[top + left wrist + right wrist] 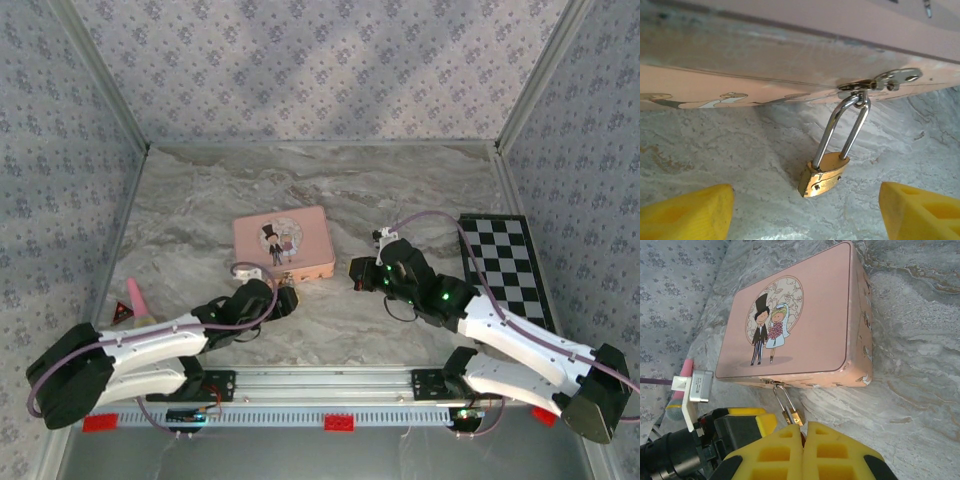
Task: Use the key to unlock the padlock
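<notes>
Top external view is showing the pink box [283,243] lying on the table [200,200], with the left gripper [285,298] just before its near edge and the right gripper [357,273] near its right corner, apart from it; left wrist view is showing the padlock [822,176] hooked by its shackle [842,127] through the clasp [875,84] of the box, its brass body lying on the table between the yellow fingertips [687,212], which are standing wide apart and gripping nothing; right wrist view is showing the right jaws pressed fully together and pointing toward the padlock, and whether the key is pinched between them I cannot tell; I am judging that the step in hand is steadying the lock; the next move is calling for the left jaws to close on the brass body, so that the keyhole is facing the right gripper.
</notes>
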Controlling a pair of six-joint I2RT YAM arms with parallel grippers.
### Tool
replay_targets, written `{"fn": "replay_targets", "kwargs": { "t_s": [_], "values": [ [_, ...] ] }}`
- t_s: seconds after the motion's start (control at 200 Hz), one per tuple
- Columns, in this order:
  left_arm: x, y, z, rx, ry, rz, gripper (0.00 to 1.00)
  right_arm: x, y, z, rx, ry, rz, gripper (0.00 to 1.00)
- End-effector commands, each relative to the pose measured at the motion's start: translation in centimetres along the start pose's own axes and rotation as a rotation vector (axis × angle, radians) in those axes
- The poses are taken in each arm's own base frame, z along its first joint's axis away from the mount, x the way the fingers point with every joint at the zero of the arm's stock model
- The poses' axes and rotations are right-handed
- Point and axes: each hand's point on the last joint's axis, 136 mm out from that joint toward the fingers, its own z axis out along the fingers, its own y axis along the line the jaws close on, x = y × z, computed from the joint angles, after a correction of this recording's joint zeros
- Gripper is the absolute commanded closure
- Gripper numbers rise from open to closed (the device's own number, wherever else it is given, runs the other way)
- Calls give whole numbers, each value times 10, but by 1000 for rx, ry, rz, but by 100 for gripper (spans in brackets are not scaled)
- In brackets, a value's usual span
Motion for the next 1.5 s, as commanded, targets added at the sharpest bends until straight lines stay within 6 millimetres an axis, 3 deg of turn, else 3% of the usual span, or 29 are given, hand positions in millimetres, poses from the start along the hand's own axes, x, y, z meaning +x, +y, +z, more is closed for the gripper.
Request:
{"fn": "replay_targets", "kwargs": {
  "t_s": [0.0,0.48,0.715,0.935,1.494],
  "values": [
    [-8,-24,3,70,-16,-5,23,0,1,2,-9,3,13,100],
    [8,-29,42,17,83,-22,35,-1,-2,0,-8,1,8,100],
    [5,-30,46,19,74,-25,40,0,-3,0,-10,-1,12,100],
    [4,-35,51,35,88,-37,51,2,-5,0,-4,4,16,100],
    [-4,-42,49,49,79,-16,66,5,-1,6,-8,25,21,100]
  ]
}}
